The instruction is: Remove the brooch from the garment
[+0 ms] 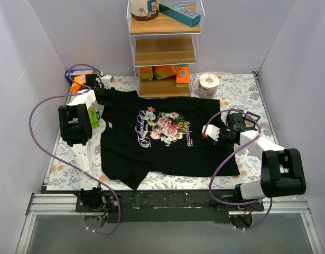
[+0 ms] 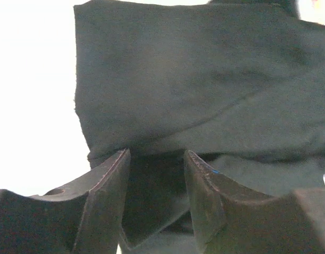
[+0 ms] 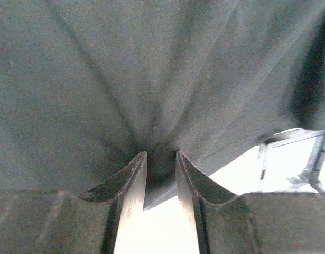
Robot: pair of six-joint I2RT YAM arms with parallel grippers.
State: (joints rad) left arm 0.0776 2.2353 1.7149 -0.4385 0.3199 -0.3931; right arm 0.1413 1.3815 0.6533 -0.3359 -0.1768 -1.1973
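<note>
The garment [image 1: 151, 156], a black T-shirt with a rose print [image 1: 167, 127], lies spread on the floral tablecloth. My left gripper [image 1: 105, 98] is at the shirt's far left sleeve. In the left wrist view the left gripper [image 2: 156, 153] is opening, with black cloth [image 2: 204, 79] just beyond its fingers. My right gripper [image 1: 206, 133] is on the shirt's right side. In the right wrist view the right gripper [image 3: 161, 154] is part open at the cloth [image 3: 151, 63], with folds radiating from it. I cannot make out the brooch for certain in any view.
A wire shelf [image 1: 163, 53] with orange boxes [image 1: 165, 71] stands at the back centre. A tape roll [image 1: 209, 83] sits to its right. Orange and green items [image 1: 80, 79] lie by the left arm. Purple cables loop beside both arms.
</note>
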